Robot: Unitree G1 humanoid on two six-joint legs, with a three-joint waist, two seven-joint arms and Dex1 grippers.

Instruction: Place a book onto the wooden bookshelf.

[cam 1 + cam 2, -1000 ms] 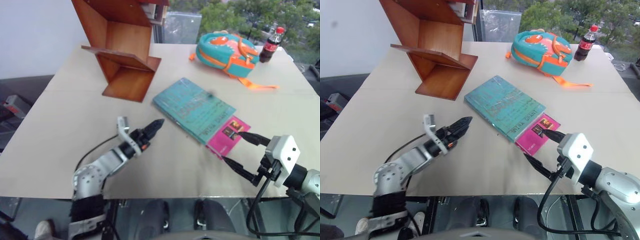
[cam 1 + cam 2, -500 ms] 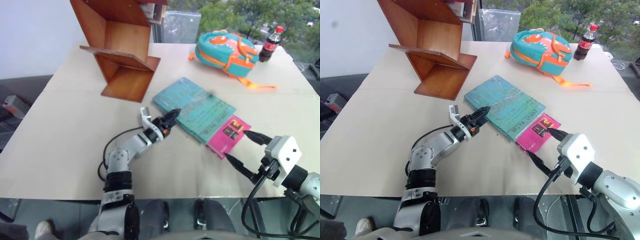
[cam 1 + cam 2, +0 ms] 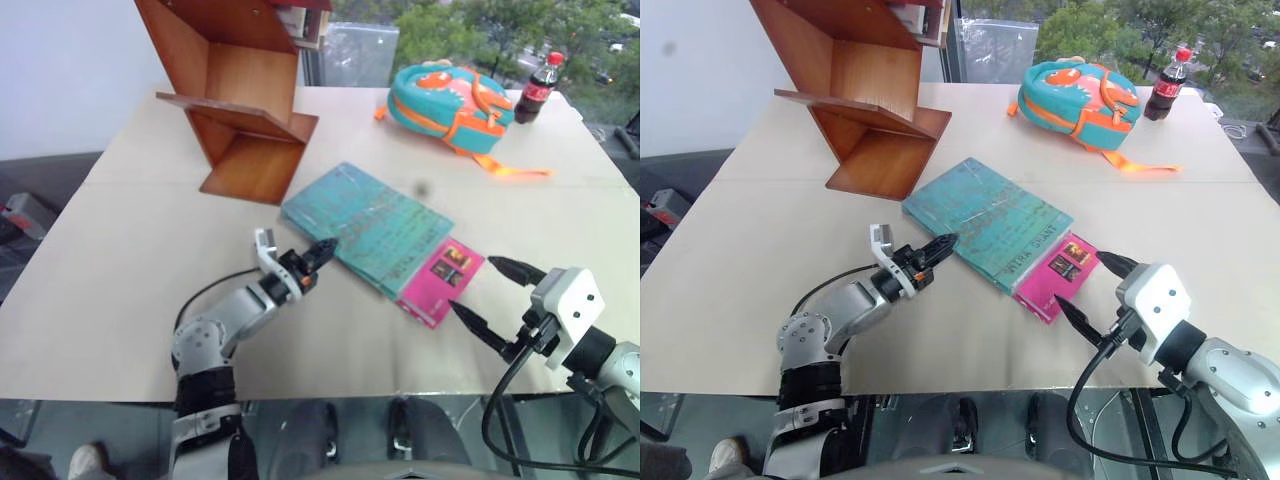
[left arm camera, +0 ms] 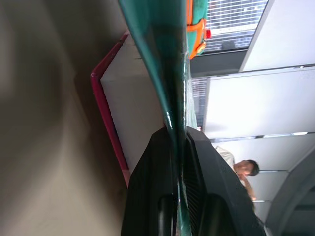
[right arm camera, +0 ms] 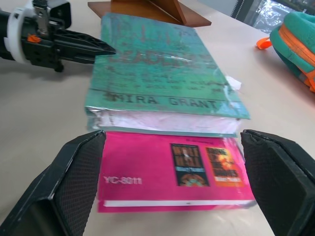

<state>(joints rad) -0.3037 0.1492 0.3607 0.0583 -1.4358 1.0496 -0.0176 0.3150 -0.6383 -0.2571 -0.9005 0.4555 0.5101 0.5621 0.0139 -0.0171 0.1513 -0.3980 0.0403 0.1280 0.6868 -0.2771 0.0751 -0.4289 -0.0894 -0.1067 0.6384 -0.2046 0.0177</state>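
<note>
The book (image 3: pixel 365 225), large and teal, lies flat in the middle of the table, its near-right end resting on a smaller pink book (image 3: pixel 440 285). My left gripper (image 3: pixel 325 247) is shut on the teal book's near-left edge; in the left wrist view the fingers (image 4: pixel 152 167) pinch the thin teal cover (image 4: pixel 157 49). My right gripper (image 3: pixel 471 284) stands open just in front of the pink book (image 5: pixel 172 172), apart from it. The wooden bookshelf (image 3: pixel 250 100) stands at the table's far left.
A teal-and-orange backpack (image 3: pixel 450 95) and a cola bottle (image 3: pixel 533 90) sit at the far right of the table (image 3: pixel 120 260). A person shows in the distance in the left wrist view.
My left gripper reached the teal book's edge and shut on it, then drew back a little; the book has shifted left with it. The right gripper stayed open and still.
</note>
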